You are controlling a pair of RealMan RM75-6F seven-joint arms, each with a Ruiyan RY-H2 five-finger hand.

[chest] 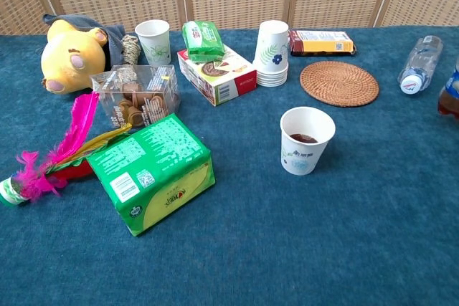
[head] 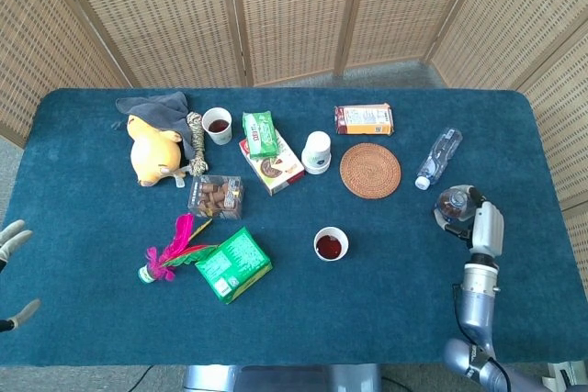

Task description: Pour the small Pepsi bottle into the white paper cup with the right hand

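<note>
The white paper cup (head: 330,244) stands upright in the middle of the blue table, with dark liquid in its bottom; the chest view shows this cup (chest: 307,140) too. My right hand (head: 484,226) is near the table's right edge, well to the right of the cup, and grips the small Pepsi bottle (head: 452,201) upright. In the chest view only the bottle (chest: 450,91) shows, cut off by the right border. My left hand (head: 13,241) peeks in at the lower left, off the table, fingers apart and holding nothing.
A clear water bottle (head: 438,157) lies just behind the right hand. A wicker coaster (head: 370,170), a stack of paper cups (head: 317,151) and a snack packet (head: 364,118) sit behind the cup. A green box (head: 233,264), feather toy (head: 170,251) and yellow plush (head: 152,149) occupy the left.
</note>
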